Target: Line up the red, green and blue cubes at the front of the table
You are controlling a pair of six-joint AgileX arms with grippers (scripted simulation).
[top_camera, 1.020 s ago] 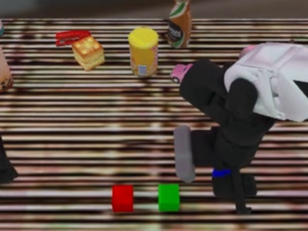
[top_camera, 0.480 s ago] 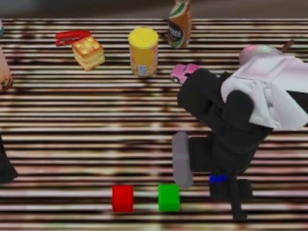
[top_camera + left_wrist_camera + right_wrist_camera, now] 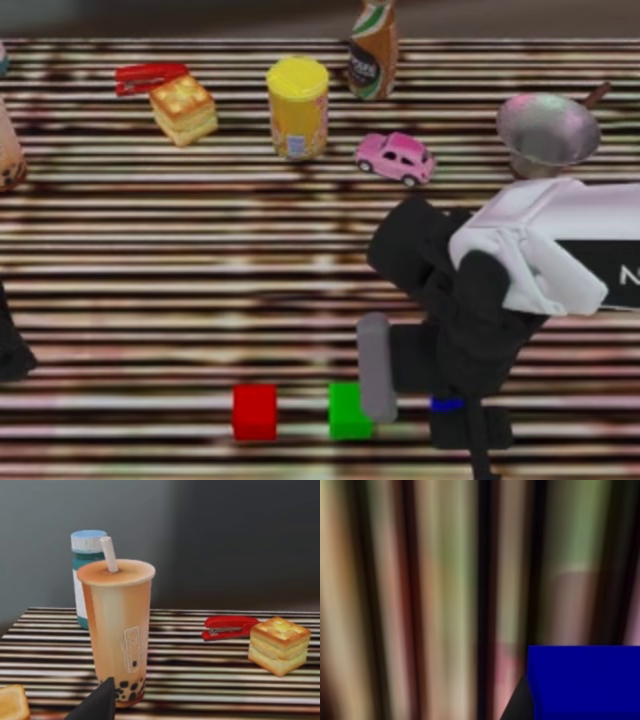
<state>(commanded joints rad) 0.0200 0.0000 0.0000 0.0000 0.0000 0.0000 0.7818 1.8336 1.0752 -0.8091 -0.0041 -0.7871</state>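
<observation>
While clamping the blue cube (image 3: 447, 404), the right tool (image 3: 455, 408) hangs just beside the green cube (image 3: 346, 412).

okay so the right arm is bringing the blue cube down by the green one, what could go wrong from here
1. The right gripper holds the blue cube close to the green cube, and the arm's grey part already overlaps the green cube in the top view. Lowering further might nudge it out of line with the red cube.

2. The arm hides the landing spot on the table, so the blue cube could land unevenly spaced or off the row.

The left gripper is parked at the table's left edge.
</observation>
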